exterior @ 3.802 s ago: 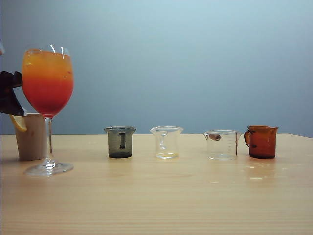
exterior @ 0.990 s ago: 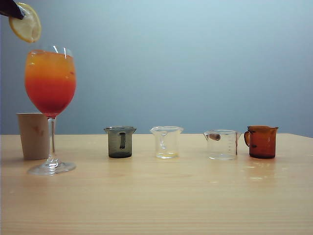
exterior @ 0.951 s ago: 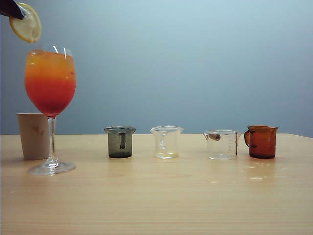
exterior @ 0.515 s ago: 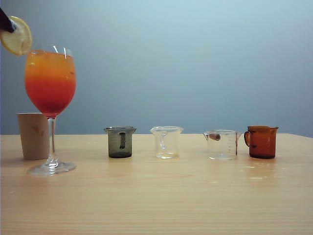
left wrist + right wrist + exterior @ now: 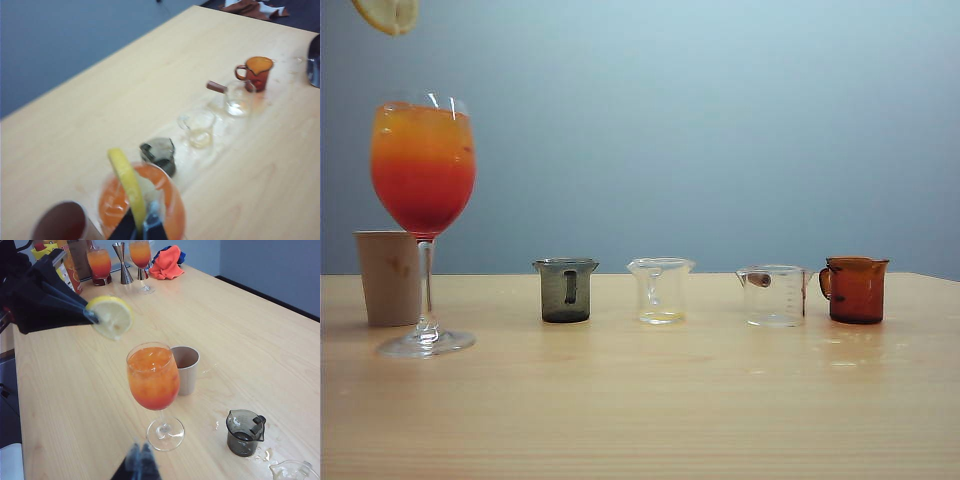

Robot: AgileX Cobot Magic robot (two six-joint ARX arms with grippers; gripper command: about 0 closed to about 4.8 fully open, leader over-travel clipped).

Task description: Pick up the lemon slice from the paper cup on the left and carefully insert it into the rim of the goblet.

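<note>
The lemon slice (image 5: 388,12) hangs above the goblet (image 5: 423,165), cut off by the top edge of the exterior view. My left gripper (image 5: 143,221) is shut on the lemon slice (image 5: 128,184), gripping its edge, with the slice standing on edge over the orange drink (image 5: 167,200). In the right wrist view the left gripper (image 5: 91,316) holds the slice (image 5: 112,317) above and to one side of the goblet's rim (image 5: 150,351). The paper cup (image 5: 388,277) stands behind the goblet. My right gripper (image 5: 140,454) is shut, holding nothing, well above the table.
A dark grey beaker (image 5: 565,290), two clear beakers (image 5: 660,290) (image 5: 775,295) and an amber beaker (image 5: 855,290) stand in a row to the right of the goblet. More drinks (image 5: 99,265), a jigger (image 5: 120,260) and an orange cloth (image 5: 167,262) sit at the table's far end.
The lemon slice, held by my left gripper, dipped to the left of the goblet's rim, then rose and moved right, now partly out of the top of the exterior view.
</note>
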